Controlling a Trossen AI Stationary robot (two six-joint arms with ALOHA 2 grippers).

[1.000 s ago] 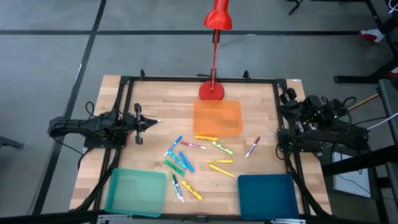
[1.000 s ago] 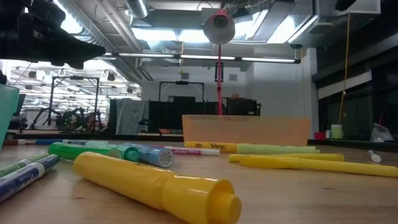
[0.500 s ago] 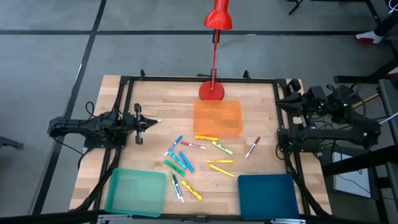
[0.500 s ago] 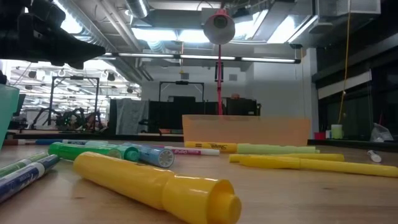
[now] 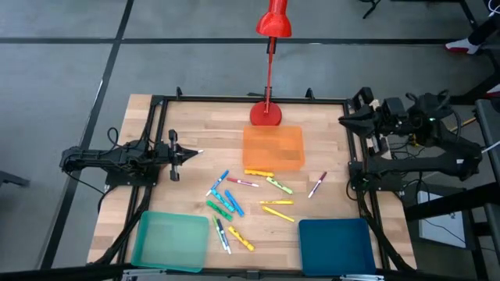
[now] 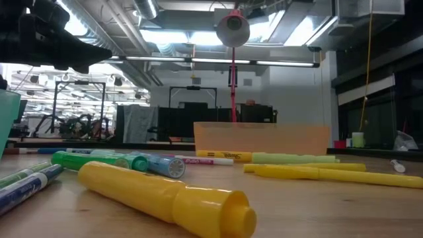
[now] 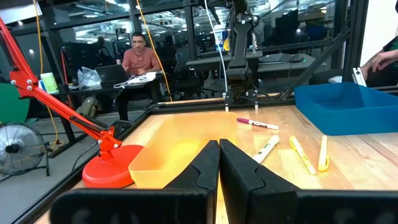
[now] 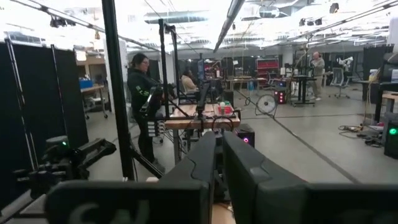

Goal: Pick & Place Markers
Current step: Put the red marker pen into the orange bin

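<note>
**Right arm lifted at the table edge, no marker taken yet**

The right gripper (image 5: 349, 119) is raised over the table's right edge, fingers pressed together and empty, aimed across the room, not down at the wood. The left gripper (image 5: 197, 152) waits at the left side, fingers together too. The markers (image 5: 234, 197) lie scattered mid-table, between the orange tray (image 5: 273, 147), the teal tray (image 5: 170, 239) and the blue tray (image 5: 335, 240). One pink marker (image 5: 317, 184) lies apart, nearest the right arm.

This looks like the reach phase. Next: swing in, tip down, spread the fingers over a marker, probably the pink one.
</note>
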